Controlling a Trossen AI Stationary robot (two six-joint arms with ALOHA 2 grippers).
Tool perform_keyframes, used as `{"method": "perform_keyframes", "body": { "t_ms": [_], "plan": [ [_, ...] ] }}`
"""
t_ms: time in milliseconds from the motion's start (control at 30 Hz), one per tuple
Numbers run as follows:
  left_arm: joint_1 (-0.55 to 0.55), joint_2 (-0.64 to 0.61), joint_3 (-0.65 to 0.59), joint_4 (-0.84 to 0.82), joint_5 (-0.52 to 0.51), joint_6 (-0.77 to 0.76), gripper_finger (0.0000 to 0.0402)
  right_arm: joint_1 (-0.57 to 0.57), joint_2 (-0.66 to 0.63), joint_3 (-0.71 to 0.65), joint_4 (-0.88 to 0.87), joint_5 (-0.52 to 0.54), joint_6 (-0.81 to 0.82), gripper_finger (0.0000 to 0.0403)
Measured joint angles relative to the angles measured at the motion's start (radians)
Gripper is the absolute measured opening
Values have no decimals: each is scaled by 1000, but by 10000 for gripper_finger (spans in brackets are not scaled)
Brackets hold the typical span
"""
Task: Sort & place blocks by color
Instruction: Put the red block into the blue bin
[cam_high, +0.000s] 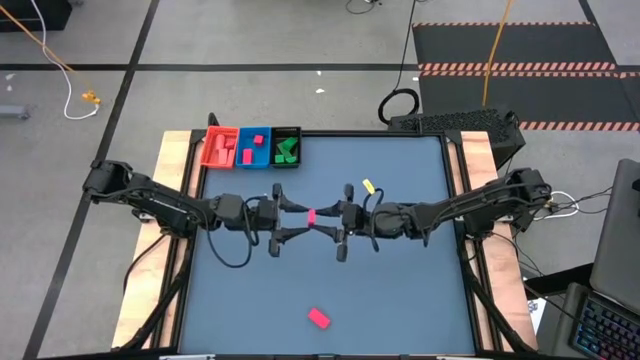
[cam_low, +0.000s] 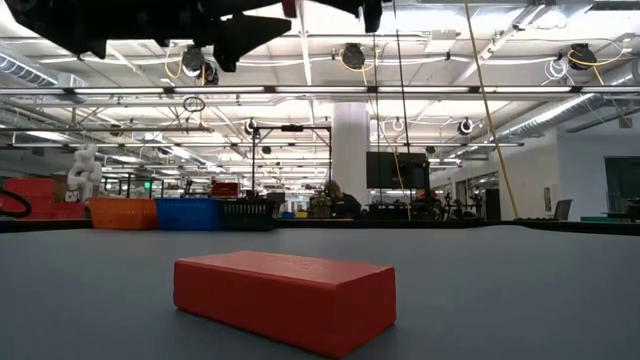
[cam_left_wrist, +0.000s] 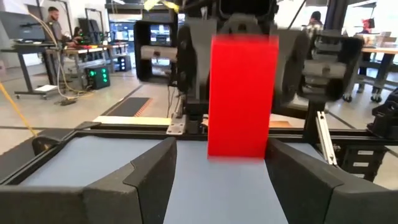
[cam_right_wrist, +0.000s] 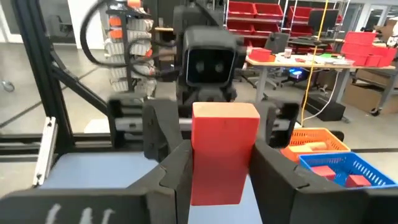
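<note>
Over my grey table (cam_high: 400, 290), the right (cam_high: 333, 218) gripper clamps one red block (cam_high: 311, 217), the left one still open; it looks like a hand-over.

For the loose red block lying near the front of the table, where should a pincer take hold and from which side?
Judging by pose, grip the red block across its two long sides, coming straight down from above: it lies flat and alone, angled on the table, so turn the fingers to match.

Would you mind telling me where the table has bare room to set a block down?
Bare: the mat right of the trays, and the near corners flanking the loose block. Crowded: centre, where the left end effector and right end effector meet at the held block.
</note>
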Motion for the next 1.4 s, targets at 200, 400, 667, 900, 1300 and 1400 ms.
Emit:
{"method": "perform_keyframes", "body": {
  "t_ms": [200, 400, 667, 900, 1300, 1400],
  "plan": [
    [-10, 0, 15, -13, 4, 0, 242, -10, 42, 0, 45, -1, -2, 117],
    [-10, 0, 16, -33, -1, -7, 241, -21, 75, 0, 109, -13, 4, 117],
    [-7, 0, 16, -37, -66, -18, 234, -35, 79, 0, 106, -46, 39, 117],
    [-5, 0, 16, -33, -80, 3, 133, -36, 78, 0, 98, -43, 46, 177],
    [53, -5, 16, -193, -233, -82, 134, -37, 78, 0, -77, 45, 52, 242],
    [94, -19, 16, -265, -336, -138, 134, -36, 78, 0, -193, 48, 82, 241]
  ]
}}
